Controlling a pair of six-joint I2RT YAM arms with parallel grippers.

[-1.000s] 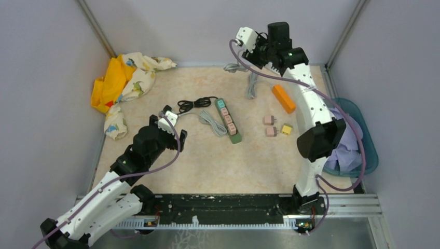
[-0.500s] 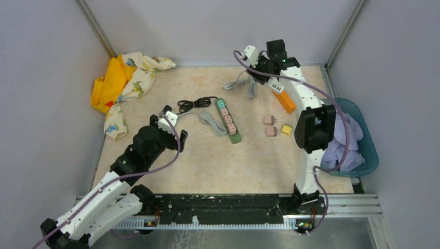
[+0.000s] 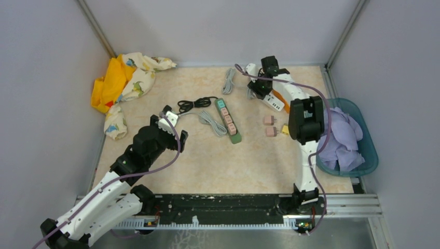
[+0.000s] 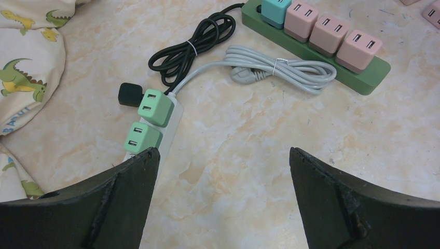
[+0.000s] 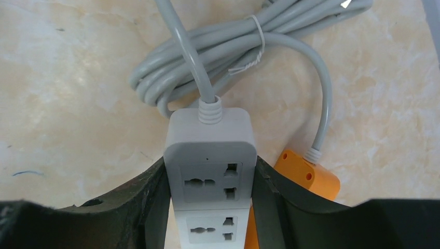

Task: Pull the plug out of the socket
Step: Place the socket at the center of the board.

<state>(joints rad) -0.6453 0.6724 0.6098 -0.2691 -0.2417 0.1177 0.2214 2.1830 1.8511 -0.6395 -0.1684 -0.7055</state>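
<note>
Hovering the left tool [image 4: 220, 171] well above the surface [image 4: 249, 155], nearest the bases, fingers spread wide with nothing between them. Framing, just ahead and to the left, two green plugs [image 4: 155, 106] seated in a white strip [image 4: 175, 113]. Probably the task's target, hence the open, poised stance. Passing a black plug [image 4: 129, 94] right beside them, then a coiled black cord [image 4: 192, 44] and a tied grey cord [image 4: 283, 72]. Reaching next a green strip [image 4: 371, 70] carrying pink plugs [image 4: 327, 33] and a teal plug [image 4: 275, 10]. Hard to make out those green plugs from overhead, tucked by the arm, yet plain from the left wrist. Clamping the right tool [image 5: 210, 174] farthest back on a second white strip [image 5: 210, 129], seemingly to set it down. Showing empty sockets there from the right wrist, plus an orange box [image 5: 306, 176] just beside; from overhead, both show beside a tightly folded arm.
</note>
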